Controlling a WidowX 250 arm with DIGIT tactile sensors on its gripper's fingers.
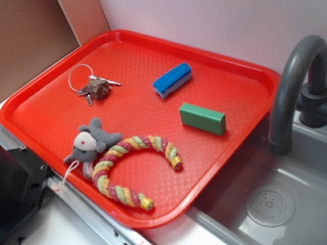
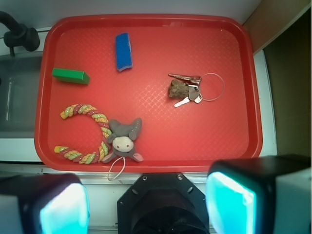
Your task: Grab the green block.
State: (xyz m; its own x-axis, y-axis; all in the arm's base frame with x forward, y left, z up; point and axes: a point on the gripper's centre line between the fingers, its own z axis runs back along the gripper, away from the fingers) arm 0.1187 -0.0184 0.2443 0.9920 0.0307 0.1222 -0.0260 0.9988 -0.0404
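The green block [image 1: 202,118] lies flat on the red tray [image 1: 153,46], toward the sink-side edge, nothing touching it (lighter top face, darker sides). In the wrist view it sits at the tray's left edge [image 2: 70,75], long axis roughly across the frame. Nearest to it is the blue block [image 1: 172,80] w/ a whitish side, close by but apart. The curved rope toy [image 1: 134,168], striped pink/yellow/green, lies on the block's other side, also apart, and a small grey plush mouse [image 1: 89,144] rests against the outside of the rope's curve. Keys on a ring [image 1: 94,86] w/ a brownish lump attached sit well apart, across the tray. A dark faucet [image 1: 291,81] rises over the grey sink [image 1: 286,199] just beside the tray.

The gripper [image 2: 146,202] hangs high above the tray's near edge, well away from the block; its fingers [image 2: 231,200] stand spread wide, holding nothing
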